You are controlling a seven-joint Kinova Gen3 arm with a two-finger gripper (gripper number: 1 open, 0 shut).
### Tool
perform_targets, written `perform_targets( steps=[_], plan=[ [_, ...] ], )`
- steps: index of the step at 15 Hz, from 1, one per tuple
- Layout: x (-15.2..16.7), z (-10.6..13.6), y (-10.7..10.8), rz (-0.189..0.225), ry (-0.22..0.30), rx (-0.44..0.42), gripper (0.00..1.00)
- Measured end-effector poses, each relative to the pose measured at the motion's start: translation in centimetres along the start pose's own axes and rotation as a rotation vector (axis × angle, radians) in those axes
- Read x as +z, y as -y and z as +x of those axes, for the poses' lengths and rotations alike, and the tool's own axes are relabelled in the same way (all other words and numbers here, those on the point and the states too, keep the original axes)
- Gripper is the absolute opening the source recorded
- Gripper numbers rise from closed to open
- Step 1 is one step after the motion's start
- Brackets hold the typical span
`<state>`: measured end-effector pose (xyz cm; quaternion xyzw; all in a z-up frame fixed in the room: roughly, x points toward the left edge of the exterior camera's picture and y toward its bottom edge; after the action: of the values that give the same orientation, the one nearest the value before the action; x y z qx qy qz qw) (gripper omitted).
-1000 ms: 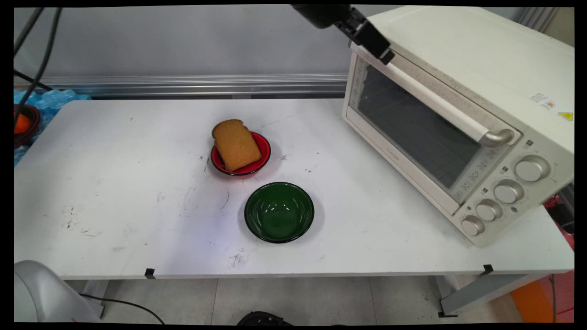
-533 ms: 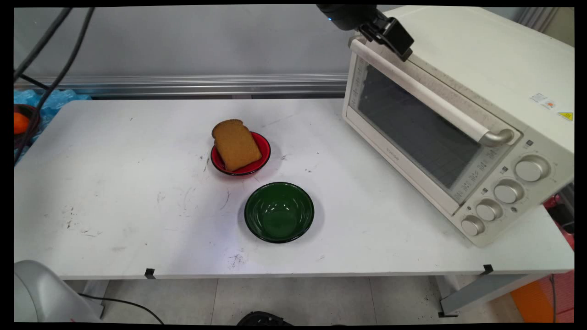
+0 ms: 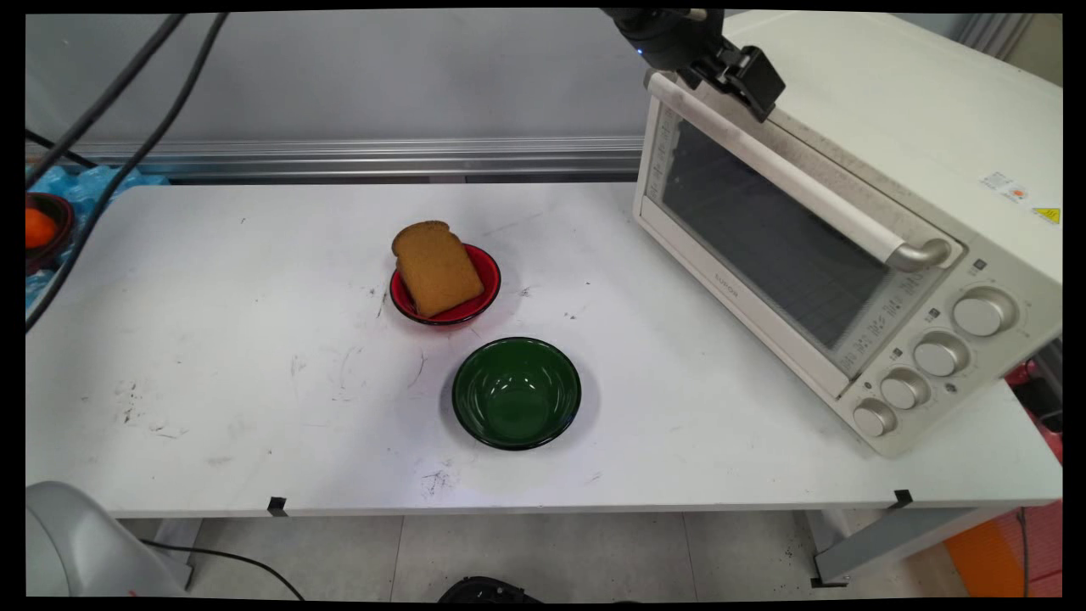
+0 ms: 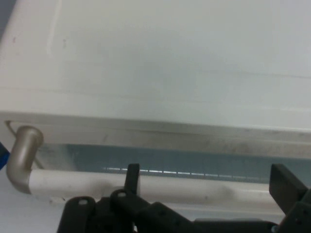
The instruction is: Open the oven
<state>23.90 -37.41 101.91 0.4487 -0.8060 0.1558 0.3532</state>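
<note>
Overhead table view; close wrist view, shared oven [image 3: 857,212].

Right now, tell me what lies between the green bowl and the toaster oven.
Nothing: in the main view the white table is bare between the green bowl and the toaster oven.

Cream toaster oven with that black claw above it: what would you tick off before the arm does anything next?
1. Black two-finger gripper open: ok; its fingers stand wide apart.
2. Glass door of the cream toaster oven shut: ok.
3. Gripper near the door's white bar handle: ok, above its far end. Touching it: cannot tell.
4. Space before the door: ok; the red bowl holding a brown bread slice and the empty green bowl stand apart from it on the white table.
5. Oven's inside empty: cannot tell; the glass is dark.
</note>
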Motion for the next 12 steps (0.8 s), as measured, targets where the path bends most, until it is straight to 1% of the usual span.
perform_targets(
  steps=[3, 4, 12],
  plan=[
    [0.7, 0.3, -0.6, 0.012, 0.005, 0.017, 1.0],
    [0.9, 0.4, -0.8, 0.014, 0.006, 0.022, 0.0],
    [2.0, 0.9, -2.1, 0.021, 0.023, 0.067, 0.0]
  ],
)
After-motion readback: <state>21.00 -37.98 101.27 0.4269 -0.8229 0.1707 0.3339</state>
